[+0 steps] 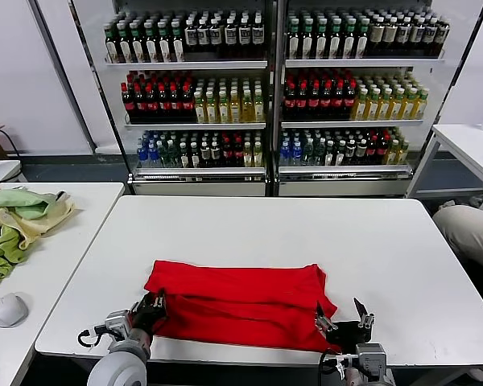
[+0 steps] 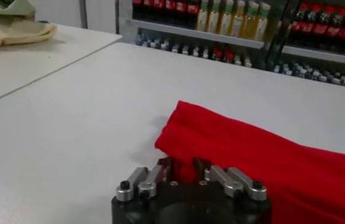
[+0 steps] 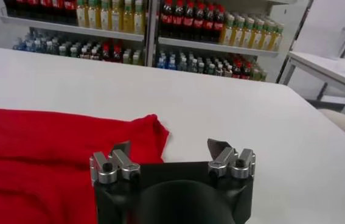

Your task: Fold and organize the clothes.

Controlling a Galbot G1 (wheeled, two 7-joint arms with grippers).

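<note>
The red T-shirt (image 1: 240,304) lay folded near the front edge of the white tabletop (image 1: 306,233). The left claw (image 1: 150,308) was closing at its left edge, fingers not yet shut on the cloth. The right claw (image 1: 344,322) sat spread open beside its right corner.

White tables (image 1: 402,241) before bottle-stocked shelving (image 1: 274,96), pale wall (image 1: 24,80) behind.

- A white table (image 1: 249,225) carries one red T-shirt (image 1: 241,304), folded into a wide band near its front edge.
- Rest of tabletop bare.
</note>
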